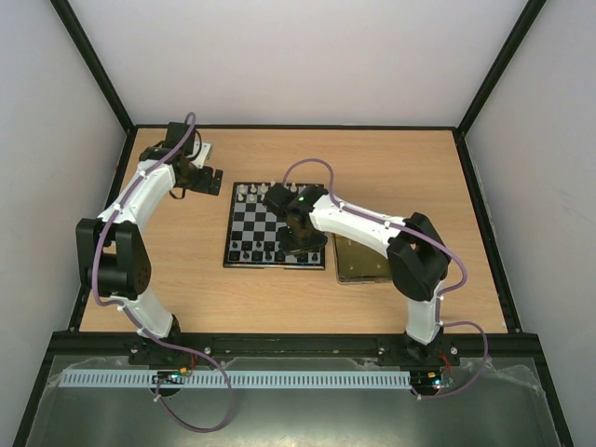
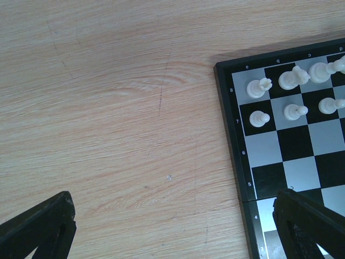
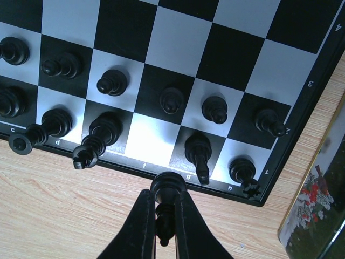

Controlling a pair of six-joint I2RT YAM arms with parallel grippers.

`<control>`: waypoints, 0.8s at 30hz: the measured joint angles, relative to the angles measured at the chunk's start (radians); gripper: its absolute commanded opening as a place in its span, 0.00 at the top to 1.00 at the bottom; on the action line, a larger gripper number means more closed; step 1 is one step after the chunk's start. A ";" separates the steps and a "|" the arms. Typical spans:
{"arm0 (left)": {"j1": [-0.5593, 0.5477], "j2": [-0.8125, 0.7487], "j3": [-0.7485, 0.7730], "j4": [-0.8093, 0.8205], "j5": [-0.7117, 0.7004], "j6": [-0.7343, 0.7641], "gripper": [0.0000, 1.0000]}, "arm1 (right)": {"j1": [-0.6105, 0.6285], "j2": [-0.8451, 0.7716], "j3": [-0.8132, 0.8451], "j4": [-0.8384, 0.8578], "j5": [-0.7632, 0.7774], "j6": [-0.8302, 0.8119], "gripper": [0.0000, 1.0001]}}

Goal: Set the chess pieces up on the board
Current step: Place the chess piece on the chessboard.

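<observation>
The board (image 1: 258, 226) lies mid-table with white chessmen (image 1: 248, 194) on its far rows and black chessmen (image 1: 261, 253) on its near rows. My right gripper (image 3: 164, 208) is shut on a black chess piece (image 3: 168, 189), held above the board's near rim (image 3: 135, 164) by the bare f square; in the top view it (image 1: 296, 228) hangs over the board's right part. My left gripper (image 1: 207, 177) hovers left of the board's far corner, open and empty. Its view shows the board's corner (image 2: 280, 140) with several white chessmen (image 2: 259, 88).
A rectangular tin (image 1: 361, 259) lies just right of the board, its printed side showing in the right wrist view (image 3: 318, 210).
</observation>
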 measured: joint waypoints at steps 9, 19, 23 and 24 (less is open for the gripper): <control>0.000 0.000 0.000 0.000 0.000 0.000 0.00 | 0.002 0.027 0.023 0.004 -0.001 -0.004 0.95; 0.000 0.000 0.000 0.000 0.000 0.000 0.00 | 0.006 0.069 0.024 0.006 -0.003 -0.011 0.95; 0.000 0.000 0.000 0.000 -0.003 0.000 0.00 | 0.006 0.072 0.024 0.008 -0.004 -0.013 0.95; 0.000 0.000 0.000 0.000 -0.004 0.000 0.00 | 0.006 0.072 0.024 0.008 -0.004 -0.014 0.95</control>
